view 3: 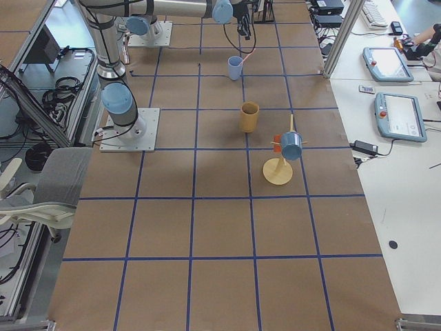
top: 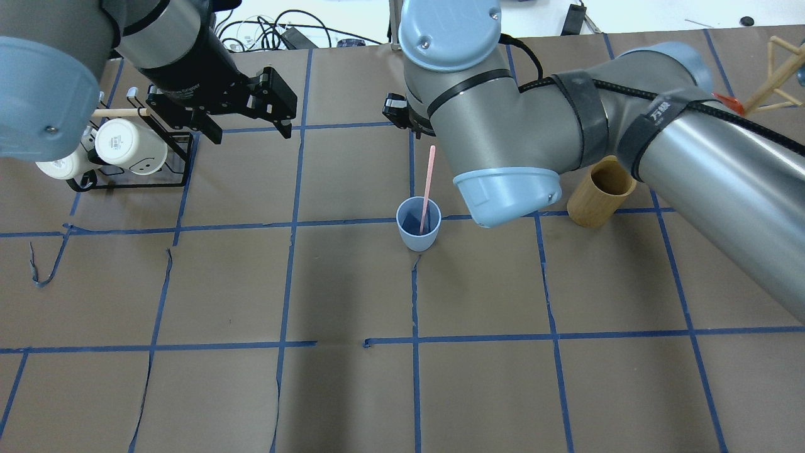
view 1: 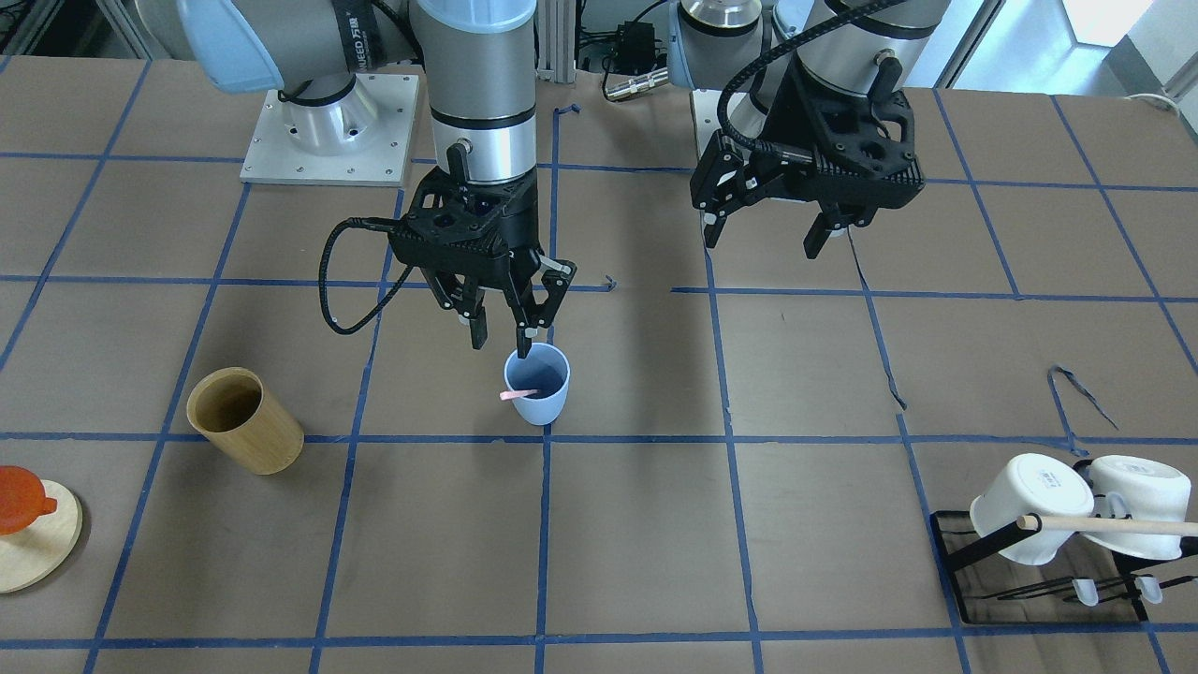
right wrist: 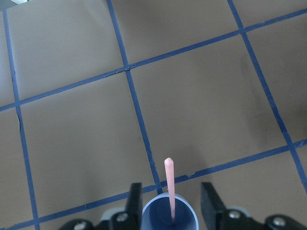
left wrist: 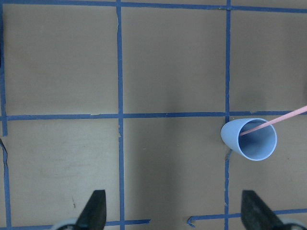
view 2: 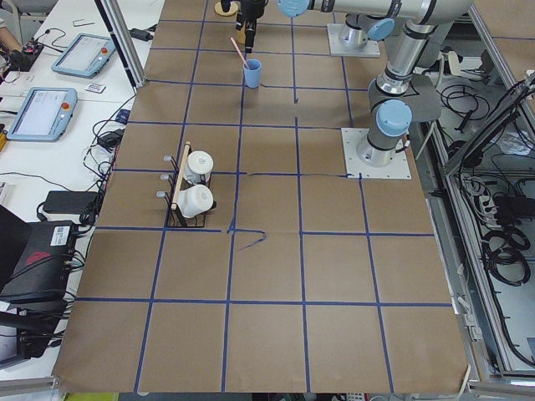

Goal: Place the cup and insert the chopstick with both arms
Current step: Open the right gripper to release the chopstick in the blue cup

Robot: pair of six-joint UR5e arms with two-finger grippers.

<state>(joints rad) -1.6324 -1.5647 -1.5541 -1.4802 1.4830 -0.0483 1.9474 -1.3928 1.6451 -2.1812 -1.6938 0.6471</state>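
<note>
Insert step looks done: chopstick [view 1: 518,395] leans inside the upright cup [view 1: 539,386], mid table [view 1: 655,543]. Your right gripper [view 1: 502,343] hangs high above, jaws apart, gripping nothing (both fingertips well above the rim). The left gripper [view 1: 763,243] is wide open, empty, well apart. Next, I'd say: lift R straight up w/o clipping the chopstick.

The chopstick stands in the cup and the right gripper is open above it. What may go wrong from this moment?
1. The right gripper hangs open high over the cup, with both fingers well above its rim; a sideways retreat may knock the cup over.
2. The chopstick leans and sticks far above the rim, between the fingers in the right wrist view; a finger may catch it and lever it out.
</note>
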